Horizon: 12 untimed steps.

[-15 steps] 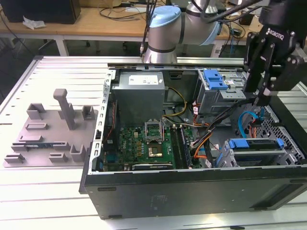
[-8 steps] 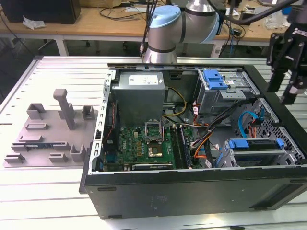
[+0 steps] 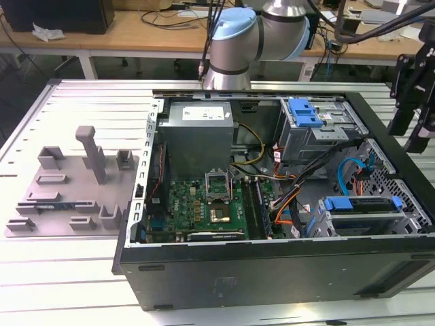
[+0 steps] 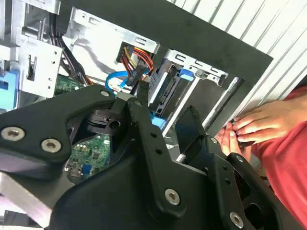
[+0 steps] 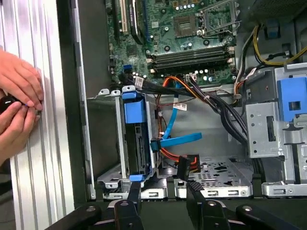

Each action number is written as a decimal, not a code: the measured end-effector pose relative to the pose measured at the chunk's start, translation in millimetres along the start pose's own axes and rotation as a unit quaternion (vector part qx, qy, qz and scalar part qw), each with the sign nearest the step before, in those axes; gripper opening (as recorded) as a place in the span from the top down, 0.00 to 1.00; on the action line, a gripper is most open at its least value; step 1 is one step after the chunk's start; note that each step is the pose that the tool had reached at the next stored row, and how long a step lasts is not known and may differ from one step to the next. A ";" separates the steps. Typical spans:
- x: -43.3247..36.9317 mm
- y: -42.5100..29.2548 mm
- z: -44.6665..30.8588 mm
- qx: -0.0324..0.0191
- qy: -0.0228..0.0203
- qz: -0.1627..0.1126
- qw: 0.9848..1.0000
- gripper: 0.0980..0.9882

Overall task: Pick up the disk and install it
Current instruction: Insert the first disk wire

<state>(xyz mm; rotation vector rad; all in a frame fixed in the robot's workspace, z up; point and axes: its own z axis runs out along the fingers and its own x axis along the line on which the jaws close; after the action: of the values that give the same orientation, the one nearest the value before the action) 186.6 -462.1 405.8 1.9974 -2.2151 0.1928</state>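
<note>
The disk (image 5: pixel 136 143) stands on edge in its blue frame inside the lower drive cage (image 5: pixel 108 177) of the open computer case (image 3: pixel 272 272), at the end of the case on the exterior view's right. In the exterior view it shows as a grey strip between two blue tabs (image 3: pixel 360 213). The cage walls hide most of its flat face and its label. From here I can't tell whether it is pushed fully home or whether any plug is on it. A flat blue cable (image 5: pixel 175 139) runs just beside it.

The pincer (image 5: pixel 164 189) hangs near that cage with its two black fingers (image 5: pixel 134 191) apart and nothing between them. In the first wrist view one tip overlaps the frame's blue tab, but I can't make out whether they touch. In the exterior view the pincer's black body is raised by that end of the case and partly cut off by the picture's edge.

A person's hands (image 5: pixel 17 103) rest on the ribbed table (image 5: pixel 43 167) just outside the case wall. They hold something small and dark that I can't identify. A red sleeve (image 4: pixel 288 158) shows in the second wrist view.
</note>
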 end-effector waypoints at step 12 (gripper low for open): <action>-28.6 2.5 12.7 -0.006 0.015 0.036 0.999 0.55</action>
<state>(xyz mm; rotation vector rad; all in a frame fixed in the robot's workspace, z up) 186.6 -436.4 387.7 1.8970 -2.2667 0.2152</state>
